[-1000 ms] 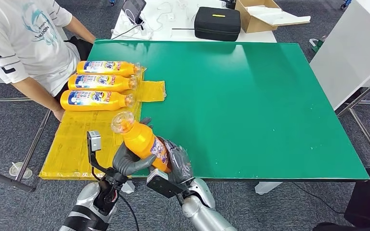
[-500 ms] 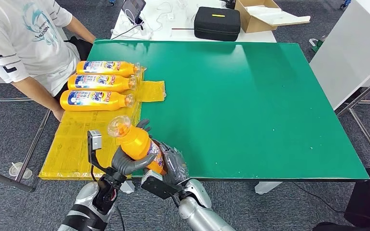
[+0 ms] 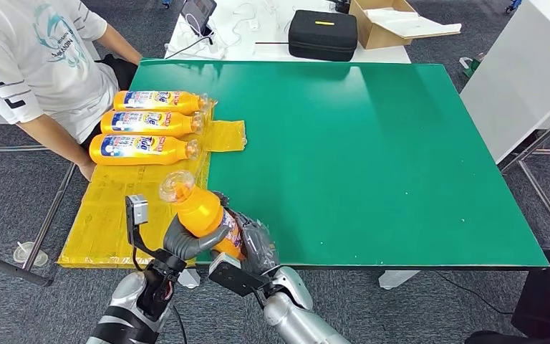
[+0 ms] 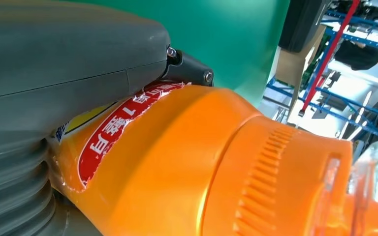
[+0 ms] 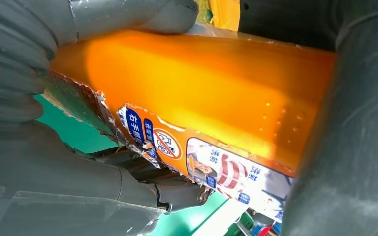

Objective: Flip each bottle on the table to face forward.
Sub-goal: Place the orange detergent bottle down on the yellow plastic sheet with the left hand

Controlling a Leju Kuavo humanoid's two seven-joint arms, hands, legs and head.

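Head view hides much of the held orange bottle [image 3: 202, 213]: its lower body sits behind the left hand [image 3: 186, 240] and the right hand [image 3: 254, 244], both wrapped around it, so its base cannot be seen. It is tilted, clear cap toward the 3 lying bottles [image 3: 147, 122], above the near edge of the green tabletop [image 3: 372, 158]. Left wrist view shows its orange shoulder [image 4: 202, 162] very close, the cap cut off at the picture's edge. Right wrist view shows a torn label (small print unreadable) on its side [image 5: 187, 98].

Beyond the held bottle, the 3 lying bottles rest side by side on a yellow sheet [image 3: 107, 208], caps toward the green. Just beside them sits a person [image 3: 36, 57] in a white shirt, cut off at the frame. Farther off are a black case [image 3: 323, 34] and a cardboard box [image 3: 394, 21].
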